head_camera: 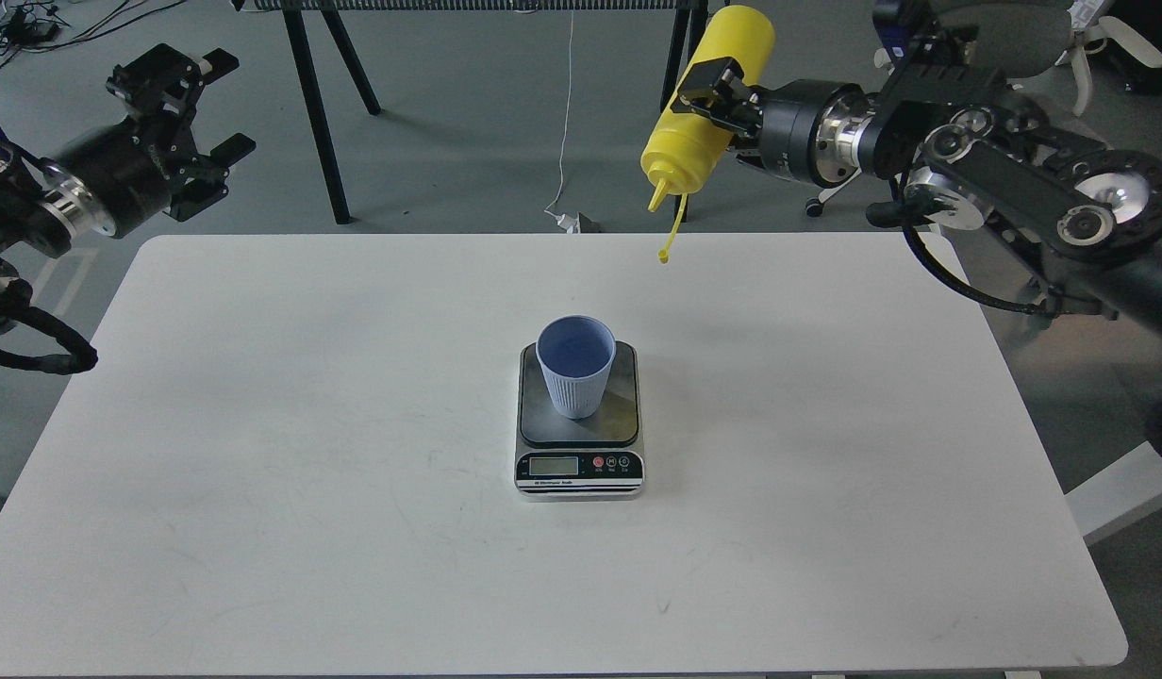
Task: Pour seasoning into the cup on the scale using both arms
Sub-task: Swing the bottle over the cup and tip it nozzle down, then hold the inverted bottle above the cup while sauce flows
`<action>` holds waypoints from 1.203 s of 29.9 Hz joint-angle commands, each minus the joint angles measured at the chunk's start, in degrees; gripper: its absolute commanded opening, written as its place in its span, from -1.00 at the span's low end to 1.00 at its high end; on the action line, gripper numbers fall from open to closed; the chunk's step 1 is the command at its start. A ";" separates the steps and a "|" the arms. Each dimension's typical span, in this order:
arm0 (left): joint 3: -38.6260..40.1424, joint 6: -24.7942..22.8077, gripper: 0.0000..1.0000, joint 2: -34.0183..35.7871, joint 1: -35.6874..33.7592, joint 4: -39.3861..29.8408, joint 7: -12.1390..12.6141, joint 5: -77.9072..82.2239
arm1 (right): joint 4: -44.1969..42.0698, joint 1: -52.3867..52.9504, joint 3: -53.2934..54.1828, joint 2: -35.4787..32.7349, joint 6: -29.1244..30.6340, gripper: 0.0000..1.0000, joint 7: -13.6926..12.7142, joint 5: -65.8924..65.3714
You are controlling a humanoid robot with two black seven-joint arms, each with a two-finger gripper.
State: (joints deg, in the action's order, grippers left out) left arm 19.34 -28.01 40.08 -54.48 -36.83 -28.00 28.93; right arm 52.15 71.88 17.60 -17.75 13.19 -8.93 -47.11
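Left arm (pixel 62 203) enters from the left edge, upper left of the frame, forearm angled up and rightward; left gripper (pixel 190 113) with fingers spread apart, nothing between them. Right arm (pixel 1015 179) enters from the right edge, upper right, wrist pointing leftward; right gripper (pixel 718 90) clamped on the bottle (pixel 704 123), which tilts nozzle-down.

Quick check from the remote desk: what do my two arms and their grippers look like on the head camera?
Both arms are black with polished silver joint rings. The right arm has round disc-shaped joint housings with silver hubs and a black cable looping beneath it. The left arm carries a ribbed black cable conduit. The left gripper and right gripper have blocky black fingers. No sleeves visible.
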 commanded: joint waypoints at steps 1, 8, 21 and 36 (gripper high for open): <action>-0.01 0.01 0.99 0.17 0.26 0.01 0.00 -0.10 | -2.84 0.89 -1.95 3.15 -0.79 -0.88 0.23 -2.37; -0.01 0.01 0.99 0.17 0.52 0.01 0.00 -0.10 | -7.50 4.14 -7.14 10.36 -2.29 -0.87 0.49 -5.01; -0.01 0.01 0.99 0.17 0.78 0.01 0.00 -0.19 | -8.73 5.81 -14.61 16.34 -3.34 -0.87 0.49 -7.73; -0.01 0.01 0.99 0.00 1.49 0.01 0.00 -0.19 | -9.87 8.89 -18.47 17.05 -3.25 -0.85 0.58 -10.29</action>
State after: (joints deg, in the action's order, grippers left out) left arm 19.34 -28.00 40.08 -53.00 -36.83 -28.00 28.74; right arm 42.30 80.08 1.20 -0.77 9.92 -8.33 -56.77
